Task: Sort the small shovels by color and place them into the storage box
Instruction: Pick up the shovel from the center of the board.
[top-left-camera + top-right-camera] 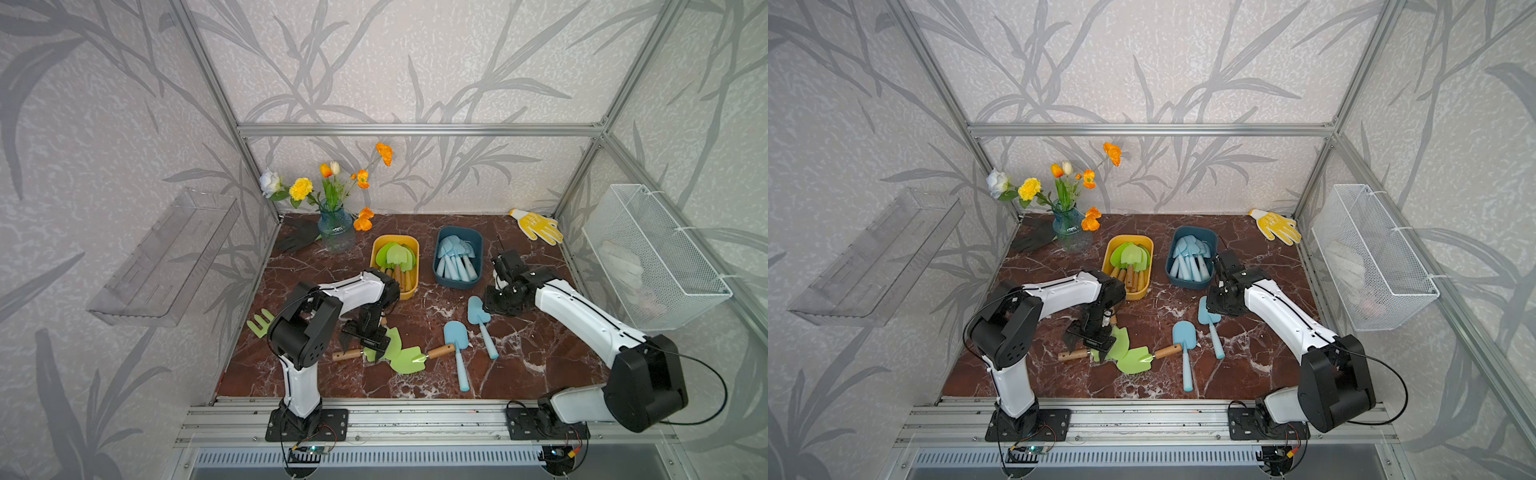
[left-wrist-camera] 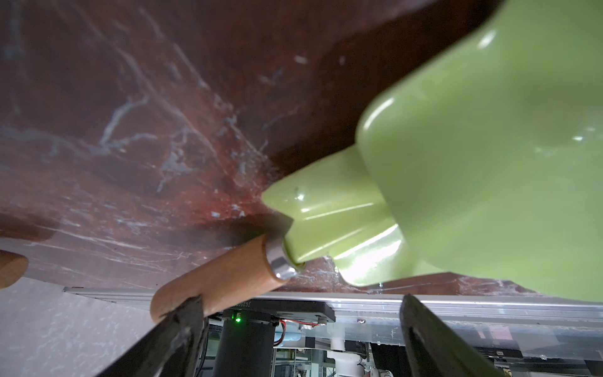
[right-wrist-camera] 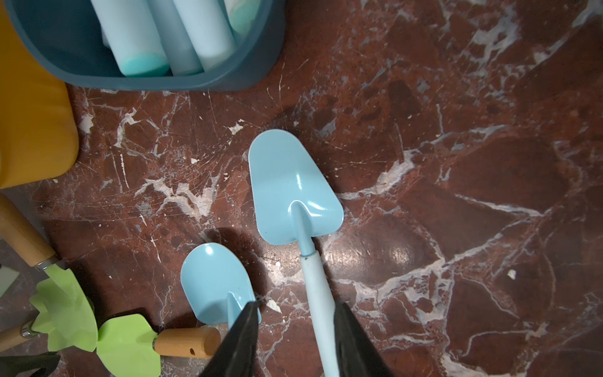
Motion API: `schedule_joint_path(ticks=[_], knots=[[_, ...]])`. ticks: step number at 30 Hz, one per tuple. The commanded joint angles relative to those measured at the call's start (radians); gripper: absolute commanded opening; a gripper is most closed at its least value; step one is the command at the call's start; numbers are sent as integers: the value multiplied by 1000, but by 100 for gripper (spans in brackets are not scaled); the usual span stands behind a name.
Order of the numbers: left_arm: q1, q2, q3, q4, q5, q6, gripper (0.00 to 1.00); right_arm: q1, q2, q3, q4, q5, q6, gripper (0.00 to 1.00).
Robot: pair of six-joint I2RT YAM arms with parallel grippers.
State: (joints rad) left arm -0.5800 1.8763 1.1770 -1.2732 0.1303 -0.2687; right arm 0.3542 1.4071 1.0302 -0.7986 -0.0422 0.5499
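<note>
1. My left pincer point(image 1: 362, 347) is wide apart, just above a green shovel point(image 2: 326, 225) lying on the tabletop point(image 1: 540, 353). I think I go down next and squeeze.
2. My right pincer point(image 3: 297, 306) is apart too, over a blue shovel point(image 3: 293, 182) on the tabletop. That one goes in the blue box point(image 3: 195, 83).

White shells on the left arm point(image 1: 357, 289) and right arm point(image 1: 582, 316) — black joints, thin black cables, screwed black base plates point(image 1: 336, 422)
</note>
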Motion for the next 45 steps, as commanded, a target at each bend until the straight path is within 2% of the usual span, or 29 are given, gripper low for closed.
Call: schedule_joint_path(ticks=[1, 8, 17, 24, 28, 31, 35, 40, 42, 45], knots=[[12, 36, -2, 16, 0, 6, 94, 0, -10, 30, -37, 16, -9, 40], [16, 61, -6, 23, -3, -16, 92, 0, -14, 22, -38, 22, -13, 40], [-32, -26, -108, 47, 147, -107, 84, 0, -25, -43, -1, 14, 14, 40], [-37, -95, -195, 47, 115, -171, 82, 0, -7, -30, 4, 8, 8, 40], [-53, -131, -222, 50, 110, -221, 77, 0, 4, -22, 12, 8, 12, 40], [-55, -137, -248, 71, 115, -251, 66, 0, 15, -11, 12, -2, 10, 40], [-57, -122, -255, 90, 94, -273, 31, 0, 22, -1, 19, -5, 12, 40], [-55, -116, -251, 94, 61, -291, 6, 0, 26, 14, 16, -12, 8, 40], [-55, -132, -242, 81, 29, -303, 0, 0, 23, 18, 16, -10, 6, 40], [-55, -181, -187, 21, -51, -319, 0, 0, 23, 25, 16, -9, 1, 40]])
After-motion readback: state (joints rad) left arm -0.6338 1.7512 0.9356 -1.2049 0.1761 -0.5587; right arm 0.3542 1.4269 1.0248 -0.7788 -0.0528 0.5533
